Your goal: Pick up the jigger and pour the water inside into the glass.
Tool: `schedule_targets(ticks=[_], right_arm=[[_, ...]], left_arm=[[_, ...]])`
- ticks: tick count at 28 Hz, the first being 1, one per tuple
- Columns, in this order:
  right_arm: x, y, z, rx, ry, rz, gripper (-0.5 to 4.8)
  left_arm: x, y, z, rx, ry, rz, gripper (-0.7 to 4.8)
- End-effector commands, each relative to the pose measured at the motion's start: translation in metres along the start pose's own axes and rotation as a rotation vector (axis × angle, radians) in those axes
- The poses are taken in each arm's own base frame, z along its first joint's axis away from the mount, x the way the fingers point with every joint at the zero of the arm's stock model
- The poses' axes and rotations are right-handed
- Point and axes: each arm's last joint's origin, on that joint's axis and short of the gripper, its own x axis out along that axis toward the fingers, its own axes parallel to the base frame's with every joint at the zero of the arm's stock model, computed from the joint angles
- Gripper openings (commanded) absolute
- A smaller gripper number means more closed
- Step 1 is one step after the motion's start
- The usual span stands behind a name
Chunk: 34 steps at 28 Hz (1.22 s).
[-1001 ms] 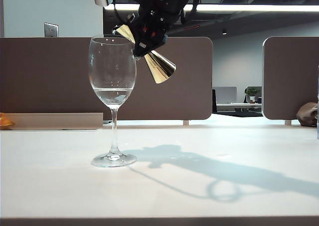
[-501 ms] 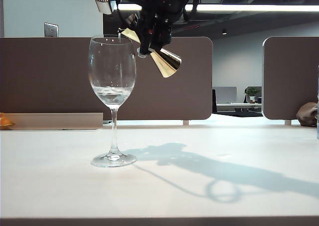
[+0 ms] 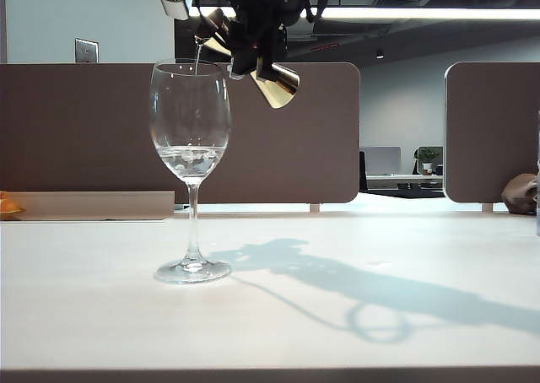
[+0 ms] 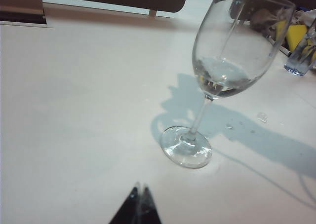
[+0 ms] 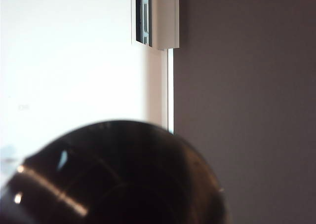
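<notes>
Jigger (image 3: 263, 72) — tilted in right claw (image 3: 246, 50)

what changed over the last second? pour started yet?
Yes. The right end effector, shut on the jigger above the glass, tipped it further: the wide cone rose and the pouring end dipped over the rim. A thin stream of water now falls into the bowl, and the surface inside is rippled. Glass and grip are unchanged. The left end effector sits shut, low near the table.
</notes>
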Motion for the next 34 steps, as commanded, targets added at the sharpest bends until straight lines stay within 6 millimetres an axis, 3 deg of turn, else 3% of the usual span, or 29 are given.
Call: schedule_targets(ticks=[1, 9, 22, 34], right_arm=[[-0.0024, -0.0053, 0.0012, -0.029, -0.007, -0.030, -0.01], [-0.0023, -0.0053, 0.0005, -0.045, 0.010, -0.034, -0.01], [-0.0022, -0.0059, 0.0002, -0.299, 0.016, -0.038, -0.01], [-0.0027, -0.0120, 0.0023, -0.407, 0.009, -0.102, -0.01]], left_arm=[[-0.0003, -0.0004, 0.0023, 0.007, -0.014, -0.002, -0.05], [-0.0003, -0.0004, 0.0023, 0.007, -0.014, -0.002, -0.05], [-0.0003, -0.0004, 0.0023, 0.007, -0.014, -0.002, -0.05], [-0.0003, -0.0004, 0.0023, 0.007, -0.014, -0.002, -0.05]])
